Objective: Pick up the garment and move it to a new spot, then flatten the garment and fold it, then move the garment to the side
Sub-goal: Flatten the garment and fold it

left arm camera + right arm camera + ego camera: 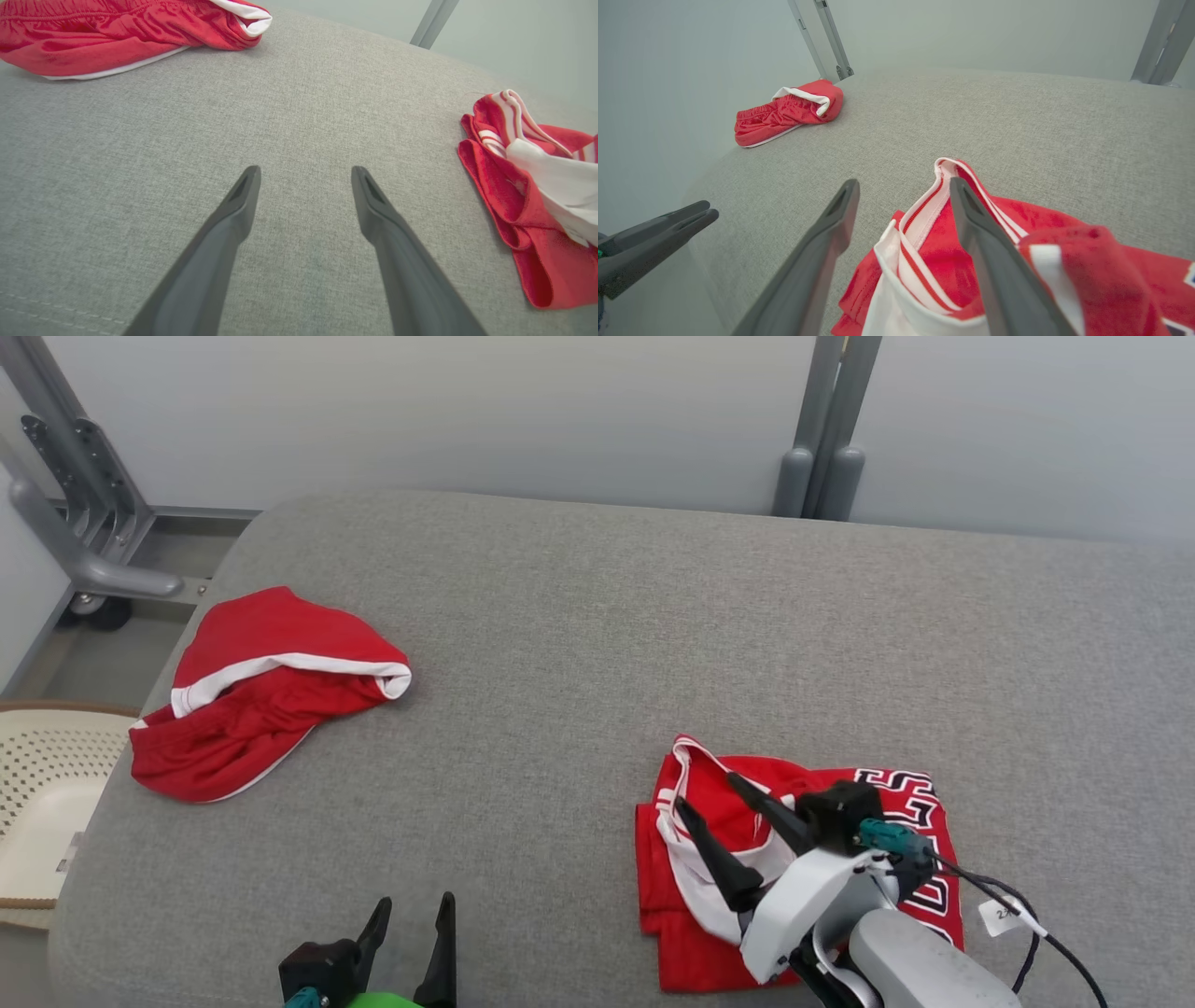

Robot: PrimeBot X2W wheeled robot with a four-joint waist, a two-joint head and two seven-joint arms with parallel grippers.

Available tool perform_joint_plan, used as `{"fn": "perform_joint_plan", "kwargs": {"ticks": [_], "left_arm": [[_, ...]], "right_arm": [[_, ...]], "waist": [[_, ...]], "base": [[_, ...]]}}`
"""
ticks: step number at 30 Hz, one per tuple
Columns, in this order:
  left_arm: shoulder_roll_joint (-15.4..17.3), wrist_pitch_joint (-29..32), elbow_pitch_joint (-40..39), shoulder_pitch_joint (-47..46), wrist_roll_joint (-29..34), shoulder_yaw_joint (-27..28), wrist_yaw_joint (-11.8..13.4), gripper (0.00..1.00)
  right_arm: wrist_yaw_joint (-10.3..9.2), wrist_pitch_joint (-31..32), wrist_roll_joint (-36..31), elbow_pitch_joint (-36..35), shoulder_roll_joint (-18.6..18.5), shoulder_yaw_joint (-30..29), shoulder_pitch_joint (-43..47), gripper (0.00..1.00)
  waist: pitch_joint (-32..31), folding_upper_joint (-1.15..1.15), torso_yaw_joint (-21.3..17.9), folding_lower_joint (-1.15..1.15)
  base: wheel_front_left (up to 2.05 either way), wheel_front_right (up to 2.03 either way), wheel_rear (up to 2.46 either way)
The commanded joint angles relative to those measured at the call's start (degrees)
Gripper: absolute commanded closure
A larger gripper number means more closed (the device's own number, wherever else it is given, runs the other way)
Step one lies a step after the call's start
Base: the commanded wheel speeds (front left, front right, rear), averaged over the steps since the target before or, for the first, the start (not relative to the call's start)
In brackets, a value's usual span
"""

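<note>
Roughly folded red jersey [691,957] (white trim, black lettering), rumpled on grey cushion [597,616], left and right jaws spread

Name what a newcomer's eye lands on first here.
Two bright red garments on the grey cushion: a jersey with white trim at the near right, and red shorts bunched at the left edge. The right hand hangs open directly over the jersey.
</note>
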Motion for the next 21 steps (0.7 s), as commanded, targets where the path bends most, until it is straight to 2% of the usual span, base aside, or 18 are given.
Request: {"fn": "perform_joint_plan", "kwargs": {"ticks": [1,5,9,15,21], "left_arm": [[0.15,0.04,-0.24,0.6,0.0,0.12,0.22,0.0],[0.15,0.04,-0.4,0.87,0.46,0.71,0.24,0.0],[0.16,0.04,-0.61,1.01,0.7,1.08,0.15,0.0],[0.16,0.04,-0.77,1.16,0.62,1.08,0.17,0.0],[0.16,0.04,-0.78,1.27,0.33,0.87,0.03,0.0]], "right_arm": [[-0.07,-0.47,0.48,-0.56,-0.54,-0.33,-0.19,0.0],[-0.07,-1.28,1.92,-6.32,-2.0,-1.99,1.67,0.0],[-0.07,-1.31,2.09,-13.1,-4.26,-6.55,5.2,0.0],[-0.07,-1.32,1.16,-16.4,-8.99,-8.49,11.08,0.0],[-0.06,-1.32,1.31,-17.43,-10.56,-7.57,13.41,0.0]], "waist": [[-0.37,0.0,-0.74,0.0],[-1.12,0.0,-2.39,0.0],[-1.73,0.0,-3.67,0.0],[-1.81,0.0,-4.43,0.0],[-1.76,0.0,-4.45,0.0]], "base": [[0.0,0.0,0.0],[0.0,0.0,0.0],[0.0,0.0,0.0],[0.0,0.0,0.0],[0.0,0.0,0.0]]}}
